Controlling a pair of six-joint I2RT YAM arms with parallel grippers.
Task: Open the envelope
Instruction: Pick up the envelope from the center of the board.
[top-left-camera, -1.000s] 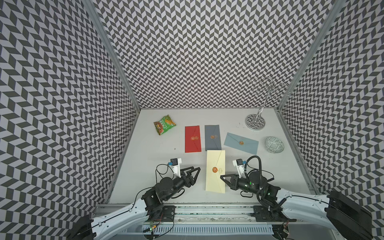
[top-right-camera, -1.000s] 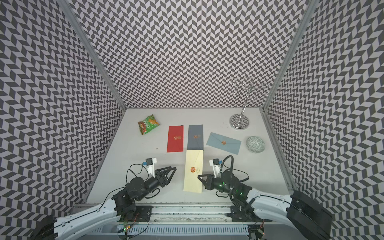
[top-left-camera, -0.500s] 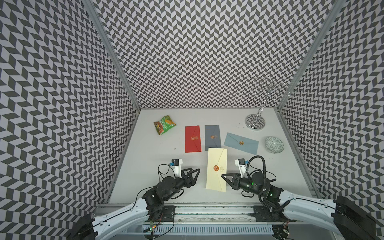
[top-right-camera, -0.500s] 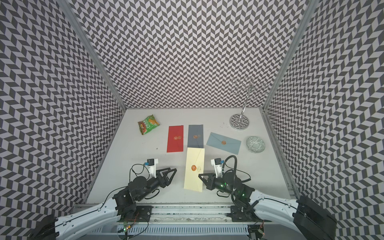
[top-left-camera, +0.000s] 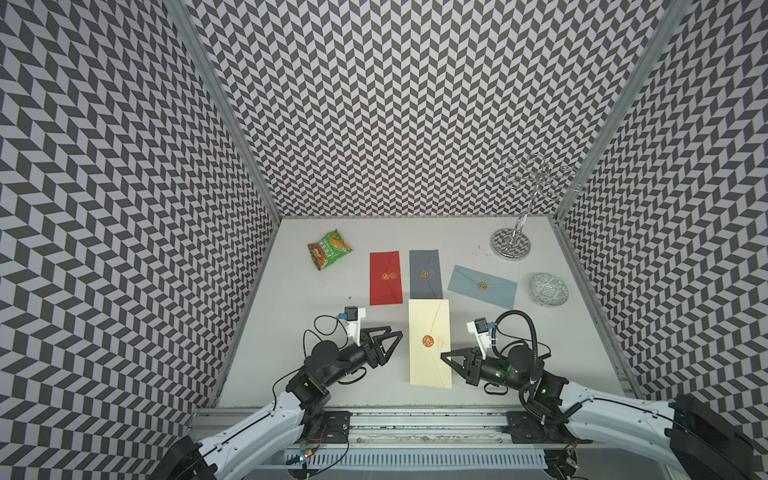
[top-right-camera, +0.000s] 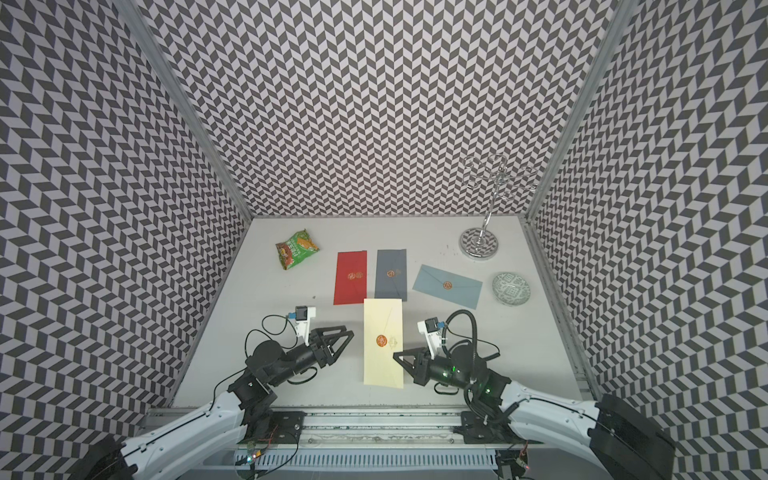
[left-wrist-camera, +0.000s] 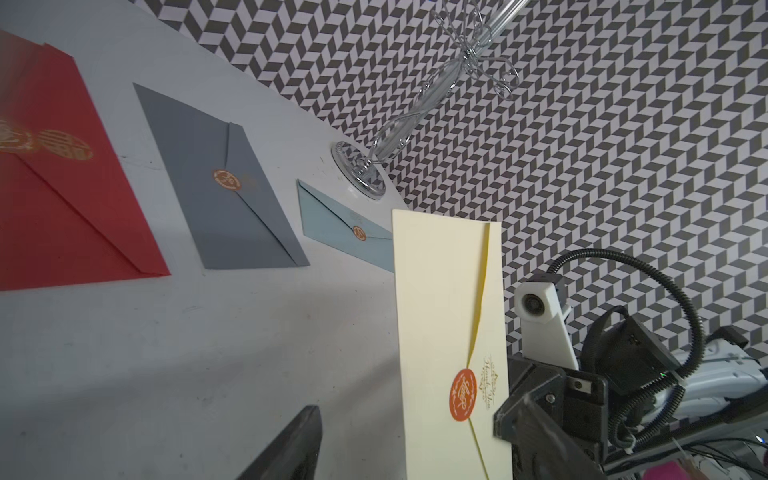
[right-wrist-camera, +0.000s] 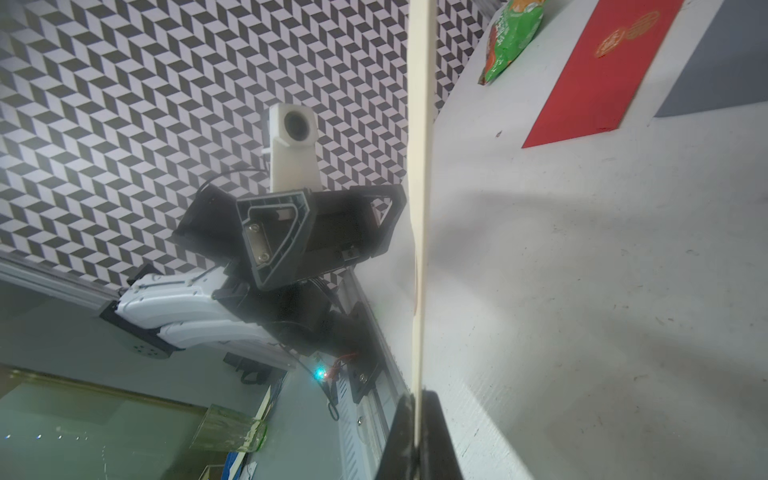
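Note:
A cream envelope (top-left-camera: 429, 324) with an orange seal (top-left-camera: 427, 341) is held up off the table, flap side up in both top views. My right gripper (top-left-camera: 445, 356) is shut on its right long edge; the right wrist view shows the envelope (right-wrist-camera: 419, 166) edge-on between the closed fingers (right-wrist-camera: 436, 432). My left gripper (top-left-camera: 392, 336) stands open just left of the envelope, apart from it, with nothing between its jaws. In the left wrist view the envelope (left-wrist-camera: 444, 316) and seal (left-wrist-camera: 464, 396) lie ahead of the left gripper (left-wrist-camera: 415, 440); the flap lifts slightly along its fold.
A red envelope (top-left-camera: 385, 277), a dark grey envelope (top-left-camera: 424, 274) and a light blue envelope (top-left-camera: 482, 286) lie flat behind. A green snack packet (top-left-camera: 329, 249) sits back left. A chrome stand (top-left-camera: 510, 245) and a patterned dish (top-left-camera: 548, 289) are at the back right.
My left gripper's jaws have spread a little wider. The cream envelope and the right gripper have hardly moved.

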